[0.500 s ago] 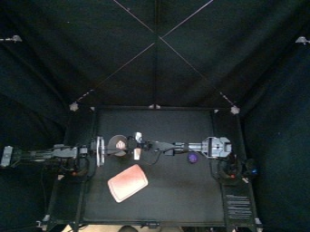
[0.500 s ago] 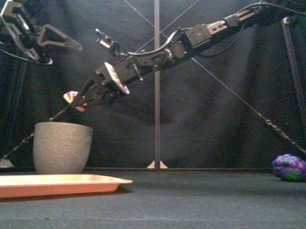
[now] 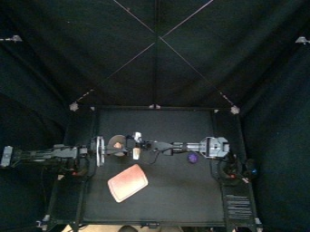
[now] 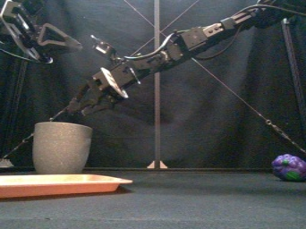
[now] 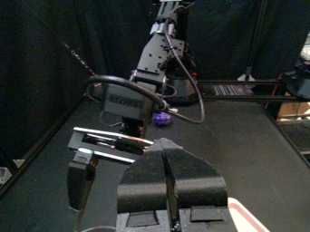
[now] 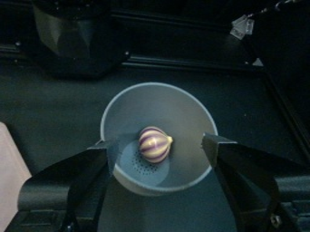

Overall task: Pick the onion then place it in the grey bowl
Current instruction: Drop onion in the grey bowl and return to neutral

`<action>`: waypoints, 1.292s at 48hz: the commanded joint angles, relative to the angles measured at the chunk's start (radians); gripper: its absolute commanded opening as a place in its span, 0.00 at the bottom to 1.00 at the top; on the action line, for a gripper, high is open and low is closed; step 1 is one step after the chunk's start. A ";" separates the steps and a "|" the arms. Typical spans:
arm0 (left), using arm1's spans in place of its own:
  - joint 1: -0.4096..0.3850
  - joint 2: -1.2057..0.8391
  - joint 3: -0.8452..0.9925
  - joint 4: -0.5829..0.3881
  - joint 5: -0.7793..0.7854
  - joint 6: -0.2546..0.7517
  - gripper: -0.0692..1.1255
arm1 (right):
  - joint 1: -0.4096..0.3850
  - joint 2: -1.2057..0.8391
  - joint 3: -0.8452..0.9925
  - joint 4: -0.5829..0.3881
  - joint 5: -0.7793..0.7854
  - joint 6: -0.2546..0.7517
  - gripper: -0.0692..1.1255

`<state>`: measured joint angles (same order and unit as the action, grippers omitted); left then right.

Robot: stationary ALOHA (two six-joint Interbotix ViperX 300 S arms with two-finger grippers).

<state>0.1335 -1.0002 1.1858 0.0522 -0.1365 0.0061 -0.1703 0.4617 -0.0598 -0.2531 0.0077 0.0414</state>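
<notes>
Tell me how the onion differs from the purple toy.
The onion lies inside the grey cup; the purple toy sits out on the table, well apart from the cup. The onion shows pale stripes; the purple toy looks bumpy and mottled. Both are small, roundish and lie loose.

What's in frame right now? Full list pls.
onion: 1, pinkish and striped, inside the cup
cup: 1, grey, left of table centre, behind the tray
tray: 1, pink, front of table, left of centre
toy: 1, purple, right side of table
table: 1, black
right hand: 1, open, empty, above the cup
left hand: 1, shut, empty, held up above the table's left side
</notes>
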 commanded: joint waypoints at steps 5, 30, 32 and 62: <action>0.003 0.003 -0.011 0.003 -0.009 0.000 0.15 | -0.003 -0.178 0.146 0.011 -0.089 0.003 0.93; 0.006 0.003 0.020 0.000 -0.009 0.000 0.15 | 0.015 -0.509 0.698 0.181 -0.423 0.002 0.93; 0.006 0.003 0.021 0.000 -0.009 0.000 0.15 | 0.023 -0.540 0.732 0.190 -0.436 0.002 0.93; 0.028 0.003 0.046 -0.002 -0.041 0.000 0.15 | 0.130 -0.769 0.931 0.196 -0.445 0.002 0.93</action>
<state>0.1519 -1.0002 1.2425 0.0506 -0.1565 0.0061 -0.0537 -0.2669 0.8698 -0.0629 -0.4295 0.0414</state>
